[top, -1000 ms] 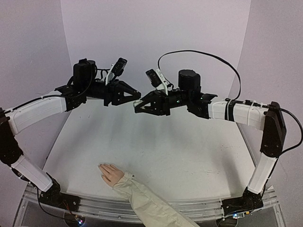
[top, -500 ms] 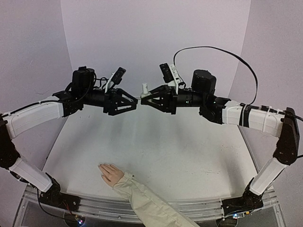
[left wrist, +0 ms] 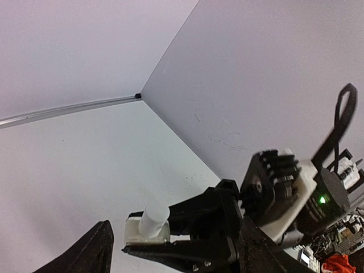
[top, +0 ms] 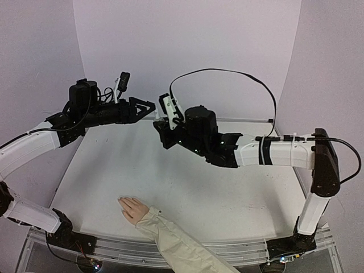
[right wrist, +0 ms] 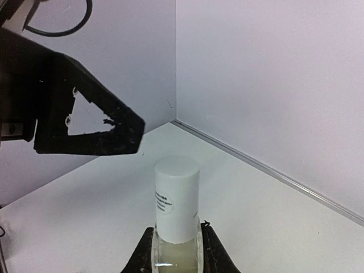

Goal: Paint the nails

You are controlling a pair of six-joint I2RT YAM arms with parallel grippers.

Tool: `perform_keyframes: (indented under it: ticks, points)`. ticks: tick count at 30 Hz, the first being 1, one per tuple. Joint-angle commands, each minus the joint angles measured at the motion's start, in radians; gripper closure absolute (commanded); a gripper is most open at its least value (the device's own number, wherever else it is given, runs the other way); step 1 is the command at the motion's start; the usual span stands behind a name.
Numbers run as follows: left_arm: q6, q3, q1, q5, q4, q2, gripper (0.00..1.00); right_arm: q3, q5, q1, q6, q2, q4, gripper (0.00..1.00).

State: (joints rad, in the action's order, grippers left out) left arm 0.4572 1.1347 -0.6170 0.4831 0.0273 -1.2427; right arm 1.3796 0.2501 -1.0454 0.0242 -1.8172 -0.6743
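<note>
Nails (top: 121, 201) on the pink mannequin hand (top: 133, 209) lie at the near tabletop (top: 187, 187) edge, well apart from both tools. Right tool (right wrist: 176, 250) is clamped on the clear base of a small white-capped bottle (right wrist: 177, 227), leaving the cap (right wrist: 177, 182) free. Left tool (top: 149, 107) is wide open, empty, near the cap. Likely step: uncapping. Square the left fingers on the cap, close fully, and twist without tipping the bottle. Both arms are raised and reach inward, tools facing each other in mid-air over the far tabletop.
</note>
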Motion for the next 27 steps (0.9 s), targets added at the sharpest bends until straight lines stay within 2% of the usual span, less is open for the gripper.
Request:
perform_keyframes:
  ticks: [1,11,19,25,27]
  points:
    - [0.013,0.058,-0.018,-0.068,-0.023,-0.029,0.27,0.101,0.161,-0.021,-0.043,-0.021,-0.049,1.00]
    - [-0.040,0.069,-0.023,-0.116,-0.022,-0.047,0.55,0.144,0.134,-0.061,-0.070,-0.052,-0.038,1.00]
    - [-0.042,0.092,-0.031,-0.102,-0.023,-0.076,0.63,0.164,0.135,-0.068,-0.081,-0.068,-0.028,1.00]
    - [-0.075,0.093,-0.037,-0.038,-0.023,-0.086,0.87,0.159,0.104,-0.067,-0.074,-0.051,-0.029,1.00]
    - [-0.099,0.094,-0.038,0.030,-0.023,-0.095,0.92,0.150,0.025,-0.058,-0.074,-0.033,-0.033,1.00]
